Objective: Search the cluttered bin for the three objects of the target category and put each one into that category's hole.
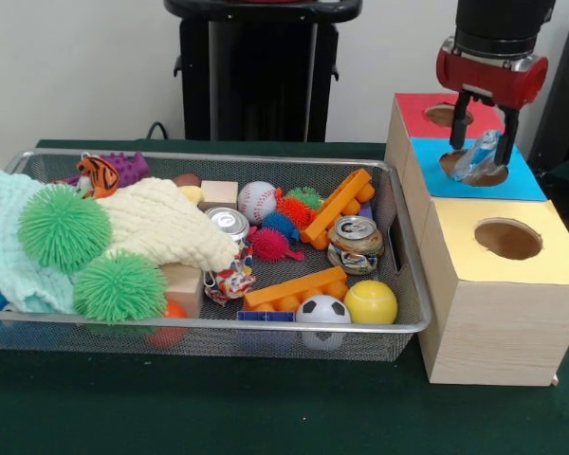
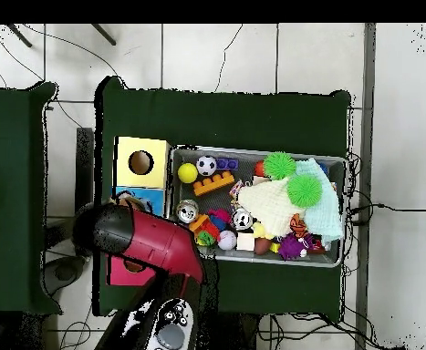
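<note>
The pincer [image 1: 481, 133] is seen at the upper right of the front view, hanging directly above the round hole [image 1: 474, 167] in the blue box top [image 1: 522, 180]. A clear, crumpled plastic object [image 1: 476, 156], possibly a squashed bottle, rests in the mouth of the opening, with the two black fingers [image 1: 460, 121] open above it. What the target category is cannot be confirmed from the pictures.

The wooden sorting box [image 1: 493, 313] is set just to the right of the wire bin [image 1: 398, 237], so that only a short carry is needed. A red section [image 1: 417, 104] is at its back and a yellow section [image 1: 550, 256] at its front, each with its own hole.

The bin is left crowded: two dented cans [image 1: 355, 243] [image 1: 229, 224], a baseball [image 1: 257, 199], a small football [image 1: 322, 310], a yellow ball [image 1: 371, 301], orange building bricks [image 1: 337, 207], two green spiky balls [image 1: 64, 227] and a pale cloth [image 1: 161, 223] heaped at the left of the frame. Things may be hidden beneath the cloth.

Everything is stood on a dark green tablecloth [image 1: 266, 408]. In the overhead view a tiled floor [image 2: 216, 55] with loose cables is shown around the table, and the gripper is covered by the red arm [image 2: 152, 241].
</note>
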Controlling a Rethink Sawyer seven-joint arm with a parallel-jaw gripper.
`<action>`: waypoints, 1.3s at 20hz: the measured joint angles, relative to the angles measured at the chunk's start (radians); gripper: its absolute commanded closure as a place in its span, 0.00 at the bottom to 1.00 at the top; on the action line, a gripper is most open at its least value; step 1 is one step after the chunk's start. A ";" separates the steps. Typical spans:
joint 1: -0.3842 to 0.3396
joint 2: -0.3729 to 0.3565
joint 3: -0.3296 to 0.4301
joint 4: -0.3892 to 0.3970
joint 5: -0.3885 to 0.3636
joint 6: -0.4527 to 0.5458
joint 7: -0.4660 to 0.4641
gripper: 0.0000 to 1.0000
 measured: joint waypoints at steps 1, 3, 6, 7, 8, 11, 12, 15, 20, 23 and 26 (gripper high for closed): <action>0.006 0.009 0.000 0.000 0.000 -0.002 0.000 0.00; 0.013 0.019 0.000 0.000 0.000 -0.002 0.000 0.00; 0.019 0.028 0.000 0.000 0.000 -0.002 0.000 0.00; 0.019 0.028 0.000 0.000 0.000 -0.002 0.000 0.00; 0.019 0.028 0.000 0.000 0.000 -0.002 0.000 0.00; 0.019 0.028 -0.001 0.000 0.000 -0.002 0.000 0.00; 0.019 0.028 -0.001 0.000 0.000 -0.002 0.000 0.00; 0.019 0.028 -0.002 0.000 0.000 -0.002 0.000 0.00; 0.021 0.030 -0.008 -0.002 -0.001 -0.002 0.000 1.00; 0.025 0.034 -0.020 -0.006 -0.006 -0.001 0.000 1.00; 0.039 0.040 -0.034 -0.013 -0.011 0.000 0.000 1.00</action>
